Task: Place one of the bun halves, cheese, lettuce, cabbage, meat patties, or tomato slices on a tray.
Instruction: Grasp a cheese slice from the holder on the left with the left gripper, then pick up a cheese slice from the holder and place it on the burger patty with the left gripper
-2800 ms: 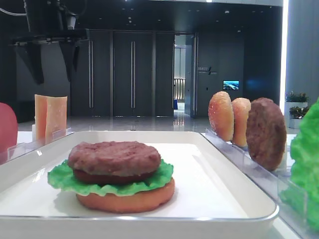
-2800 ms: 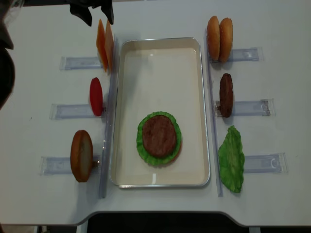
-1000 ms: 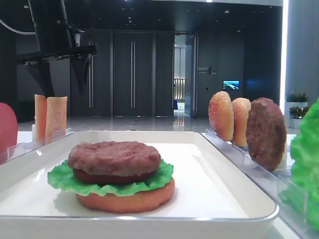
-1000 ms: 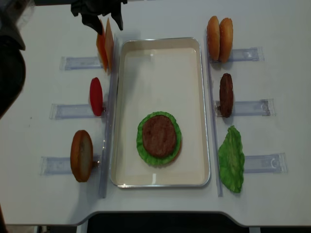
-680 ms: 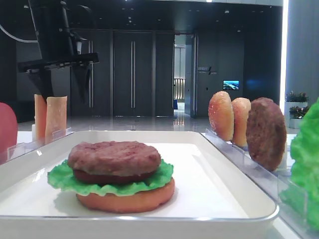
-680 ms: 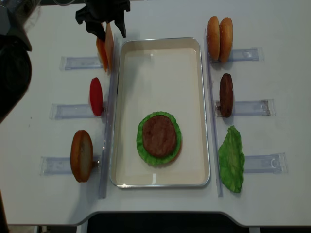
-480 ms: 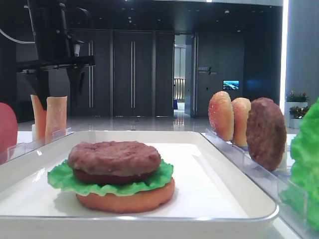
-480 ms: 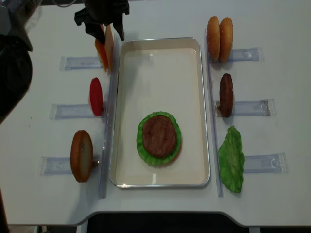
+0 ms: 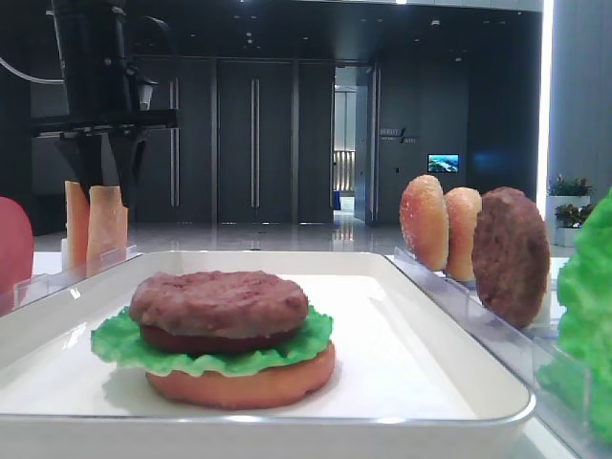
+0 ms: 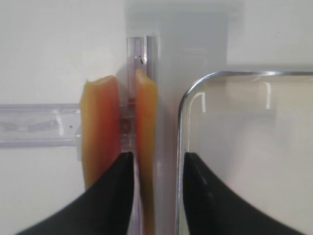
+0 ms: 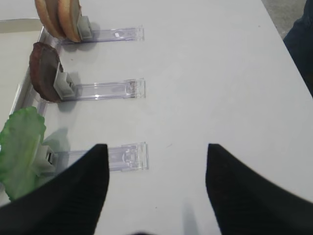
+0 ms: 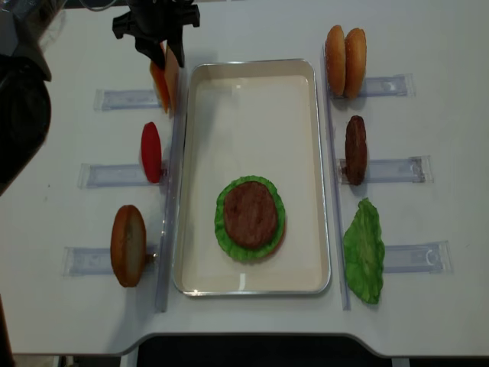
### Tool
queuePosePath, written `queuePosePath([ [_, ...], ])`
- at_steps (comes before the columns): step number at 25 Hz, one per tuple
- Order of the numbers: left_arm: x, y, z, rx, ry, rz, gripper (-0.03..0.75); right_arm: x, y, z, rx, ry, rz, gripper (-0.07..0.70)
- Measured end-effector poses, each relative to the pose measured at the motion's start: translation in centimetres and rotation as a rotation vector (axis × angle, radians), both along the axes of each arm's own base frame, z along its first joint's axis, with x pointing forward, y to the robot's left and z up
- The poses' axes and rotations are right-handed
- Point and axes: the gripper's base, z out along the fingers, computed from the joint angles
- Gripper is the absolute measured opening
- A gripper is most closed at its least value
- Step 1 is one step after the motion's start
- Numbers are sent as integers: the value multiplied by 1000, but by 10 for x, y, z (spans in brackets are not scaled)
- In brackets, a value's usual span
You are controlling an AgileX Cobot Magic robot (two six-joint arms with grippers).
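Front of the large white rimmed tray (image 12: 252, 99): a stack, flat golden bun base, bright green frilly lettuce leaf (image 9: 206, 346), rough brown meat patty (image 12: 250, 213) on top. Flanking it, clear plastic racks (image 12: 122, 174) hold a smooth red tomato slice (image 12: 151, 151) and spare bun halves (image 12: 344, 51) on edge. Far left corner, two thin orange-tan cheese slices (image 10: 146, 147) stand upright, and the black left gripper (image 10: 155, 169) sits over them, its fingers (image 10: 120, 191) straddling the tray-side slice, closing in, contact unclear. The right gripper (image 11: 154, 183) hangs over bare table, spread wide, holding nothing.
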Motion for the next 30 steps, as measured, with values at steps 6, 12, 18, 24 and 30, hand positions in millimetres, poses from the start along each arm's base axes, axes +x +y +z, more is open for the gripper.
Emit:
queuePosePath([
  [6, 0, 0, 0, 9, -2, -16, 150, 0, 0, 0, 0, 1, 0, 416],
  [12, 0, 3, 0, 38, -6, -46, 34, 0, 0, 0, 0, 1, 0, 416],
  [18, 0, 1, 0, 22, -2, -46, 33, 0, 0, 0, 0, 1, 0, 416],
  [24, -4, -2, 12, -32, -15, -25, 33, 0, 0, 0, 0, 1, 0, 416],
  [30, -12, -1, 42, -55, -70, -19, 33, 0, 0, 0, 0, 1, 0, 416],
])
